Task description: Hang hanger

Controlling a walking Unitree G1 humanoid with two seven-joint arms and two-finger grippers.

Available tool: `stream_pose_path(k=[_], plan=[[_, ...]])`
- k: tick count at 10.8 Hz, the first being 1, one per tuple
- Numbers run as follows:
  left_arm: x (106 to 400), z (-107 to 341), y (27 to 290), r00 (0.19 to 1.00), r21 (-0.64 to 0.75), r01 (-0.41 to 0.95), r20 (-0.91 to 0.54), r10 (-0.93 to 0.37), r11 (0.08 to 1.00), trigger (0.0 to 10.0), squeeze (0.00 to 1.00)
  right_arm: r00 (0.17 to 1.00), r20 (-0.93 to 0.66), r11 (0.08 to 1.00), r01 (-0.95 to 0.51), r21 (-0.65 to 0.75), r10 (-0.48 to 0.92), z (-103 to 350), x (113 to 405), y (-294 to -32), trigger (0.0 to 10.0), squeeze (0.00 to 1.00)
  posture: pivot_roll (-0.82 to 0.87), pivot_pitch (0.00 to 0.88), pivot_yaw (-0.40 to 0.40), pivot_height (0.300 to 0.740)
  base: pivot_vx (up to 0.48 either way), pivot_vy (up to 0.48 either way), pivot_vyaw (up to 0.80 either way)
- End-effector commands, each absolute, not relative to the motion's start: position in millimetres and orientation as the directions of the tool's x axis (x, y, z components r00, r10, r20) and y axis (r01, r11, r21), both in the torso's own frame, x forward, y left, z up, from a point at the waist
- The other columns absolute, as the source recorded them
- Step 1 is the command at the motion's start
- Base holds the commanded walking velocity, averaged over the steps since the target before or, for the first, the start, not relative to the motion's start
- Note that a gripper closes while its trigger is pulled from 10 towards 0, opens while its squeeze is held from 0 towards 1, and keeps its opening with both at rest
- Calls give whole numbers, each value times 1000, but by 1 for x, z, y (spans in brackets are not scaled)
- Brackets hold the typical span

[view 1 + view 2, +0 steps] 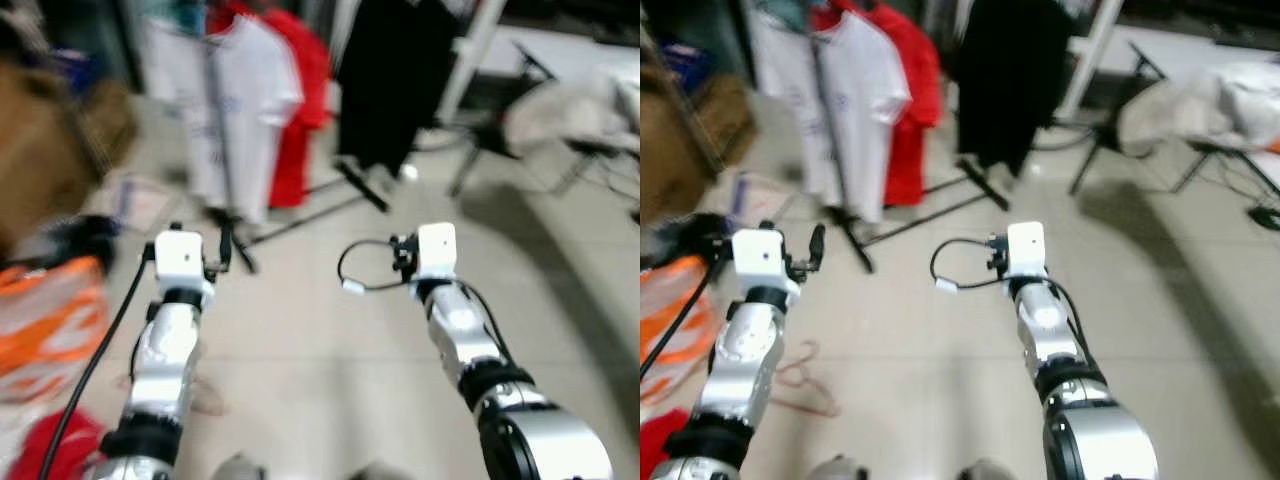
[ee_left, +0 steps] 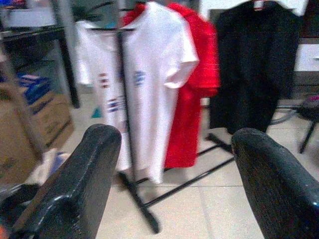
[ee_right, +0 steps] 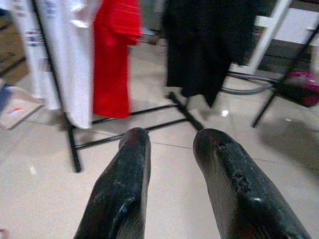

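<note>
A thin pink wire hanger (image 1: pixel 800 378) lies on the tiled floor beside my left forearm. Ahead stands a black clothes rack (image 1: pixel 830 150) with a white T-shirt (image 2: pixel 154 84), a red shirt (image 2: pixel 199 74) and a black garment (image 3: pixel 209 45) hanging on it. My left gripper (image 2: pixel 174 144) is held above the floor facing the rack, open wide with nothing between its fingers. My right gripper (image 3: pixel 172 144) points at the rack's floor bars (image 3: pixel 139 124); its fingers stand a little apart and hold nothing. The head views are blurred.
Cardboard boxes (image 2: pixel 30 124) and an orange bag (image 1: pixel 670 310) are on the left. A folding table or chair with pale cloth (image 1: pixel 1210 110) stands at the right, in front of a white post (image 1: pixel 1090 60). Open tiled floor lies between me and the rack.
</note>
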State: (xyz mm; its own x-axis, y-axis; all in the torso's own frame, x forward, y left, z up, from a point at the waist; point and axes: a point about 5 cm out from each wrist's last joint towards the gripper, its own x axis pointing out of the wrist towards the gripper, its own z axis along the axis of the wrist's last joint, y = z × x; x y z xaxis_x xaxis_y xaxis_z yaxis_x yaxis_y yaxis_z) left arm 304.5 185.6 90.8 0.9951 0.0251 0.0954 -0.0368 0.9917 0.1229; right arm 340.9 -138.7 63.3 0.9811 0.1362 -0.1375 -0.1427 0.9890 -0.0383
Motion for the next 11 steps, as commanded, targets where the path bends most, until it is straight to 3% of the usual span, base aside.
stream_pose_path(k=[1, 4, 6, 11], plan=[[305, 87, 178, 997, 119, -16, 81, 6, 993, 10000, 0, 984, -138, 992, -115, -42, 108, 64, 341, -149, 10000, 0, 38, 62, -94, 740, 386, -277, 0], [305, 86, 195, 990, -33, -126, 66, 128, 992, 10000, 0, 980, -136, 990, -144, -4, 142, 64, 342, -146, 10000, 0, 38, 63, -99, 740, 153, 0, 0], [306, 89, 196, 989, 42, -128, 77, 125, 991, 10000, 0, 978, -130, 986, -165, 12, 165, 66, 342, -143, 10000, 0, 38, 63, -99, 740, 480, 0, 0], [308, 88, 196, 987, 11, -148, 65, 147, 989, 10000, 0, 974, -137, 984, -179, 21, 180, 66, 343, -141, 10000, 0, 36, 62, -102, 740, 480, 0, 0]])
